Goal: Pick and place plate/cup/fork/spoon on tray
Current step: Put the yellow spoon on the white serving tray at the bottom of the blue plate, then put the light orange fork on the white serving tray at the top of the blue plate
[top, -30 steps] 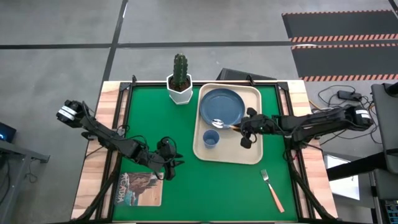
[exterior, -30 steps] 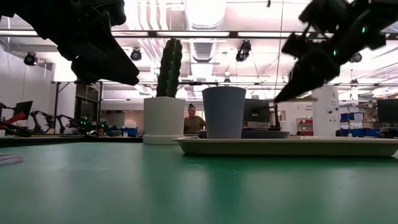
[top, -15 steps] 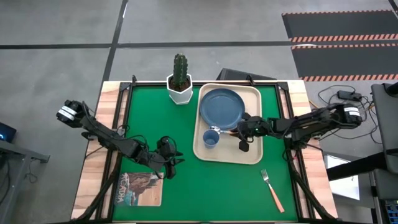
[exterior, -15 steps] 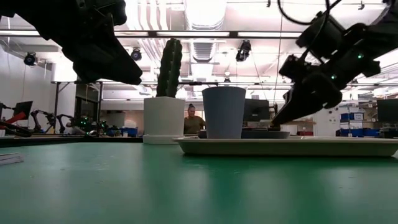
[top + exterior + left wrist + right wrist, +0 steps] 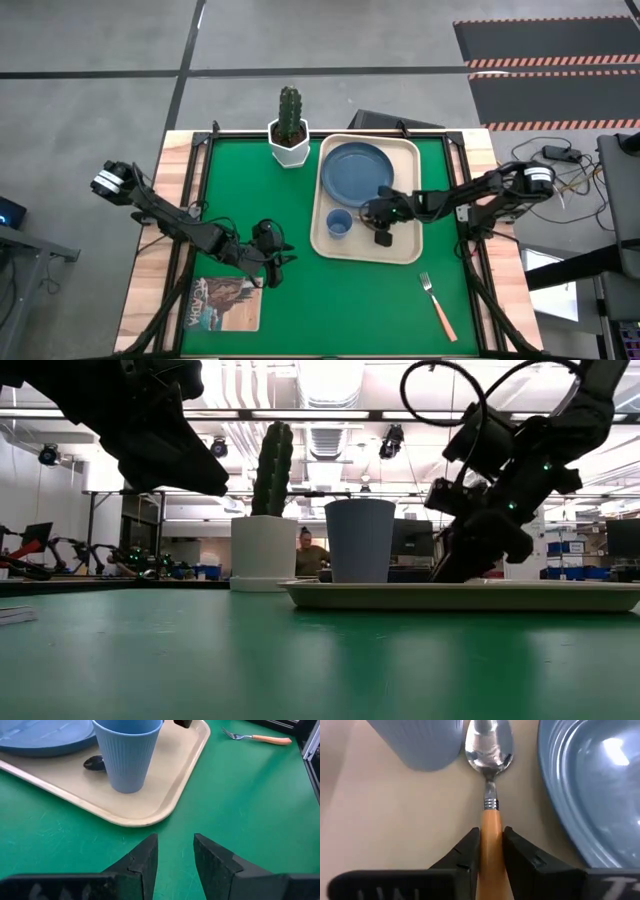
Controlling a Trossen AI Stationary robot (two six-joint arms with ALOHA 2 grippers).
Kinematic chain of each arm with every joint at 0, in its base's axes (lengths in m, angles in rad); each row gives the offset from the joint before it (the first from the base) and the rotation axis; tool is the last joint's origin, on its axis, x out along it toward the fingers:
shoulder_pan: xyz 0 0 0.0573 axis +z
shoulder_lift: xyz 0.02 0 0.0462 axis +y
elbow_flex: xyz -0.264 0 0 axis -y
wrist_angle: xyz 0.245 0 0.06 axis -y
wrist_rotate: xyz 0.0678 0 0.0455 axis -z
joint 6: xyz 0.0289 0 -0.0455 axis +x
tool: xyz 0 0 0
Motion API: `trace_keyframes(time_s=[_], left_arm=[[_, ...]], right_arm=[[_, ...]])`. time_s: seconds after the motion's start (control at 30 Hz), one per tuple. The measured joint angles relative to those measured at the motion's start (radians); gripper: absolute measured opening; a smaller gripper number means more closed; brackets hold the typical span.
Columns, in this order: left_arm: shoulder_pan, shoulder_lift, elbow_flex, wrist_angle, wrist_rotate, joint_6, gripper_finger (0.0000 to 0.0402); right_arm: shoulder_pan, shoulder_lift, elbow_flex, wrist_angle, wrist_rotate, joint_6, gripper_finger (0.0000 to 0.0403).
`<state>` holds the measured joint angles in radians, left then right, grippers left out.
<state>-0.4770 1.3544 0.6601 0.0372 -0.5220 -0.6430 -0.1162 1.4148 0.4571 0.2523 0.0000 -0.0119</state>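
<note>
Lying straight out ahead of the right hand (image 5: 491, 851), long axis in line with its reach: spoon (image 5: 489, 765), silver bowl far from the fingers, orange handle clamped between them. Resting low on the cream tray (image 5: 405, 248), squeezed between light-blue cup (image 5: 417, 742) on one side and slate-blue plate (image 5: 592, 785) on the other. Parked well apart over the green bench: left hand (image 5: 175, 862), slightly open, holding nothing.
</note>
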Motion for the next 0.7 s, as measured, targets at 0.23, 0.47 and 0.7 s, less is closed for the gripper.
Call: trace_keyframes(time_s=[0.23, 0.47, 0.7], left_arm=[[0.0, 0.0, 0.0, 0.0, 0.0, 0.002, 0.0106], [0.0, 0.0, -0.001, 0.0, 0.0, 0.001, 0.0106], [0.0, 0.0, -0.001, 0.0, -0.001, -0.002, 0.0106]], right_arm=[[0.0, -0.008, 0.004, -0.02, 0.026, 0.012, 0.0118], [0.0, -0.099, 0.026, -0.114, 0.027, 0.044, 0.0141], [0.041, -0.247, 0.116, -0.4, 0.022, 0.201, 0.0138]])
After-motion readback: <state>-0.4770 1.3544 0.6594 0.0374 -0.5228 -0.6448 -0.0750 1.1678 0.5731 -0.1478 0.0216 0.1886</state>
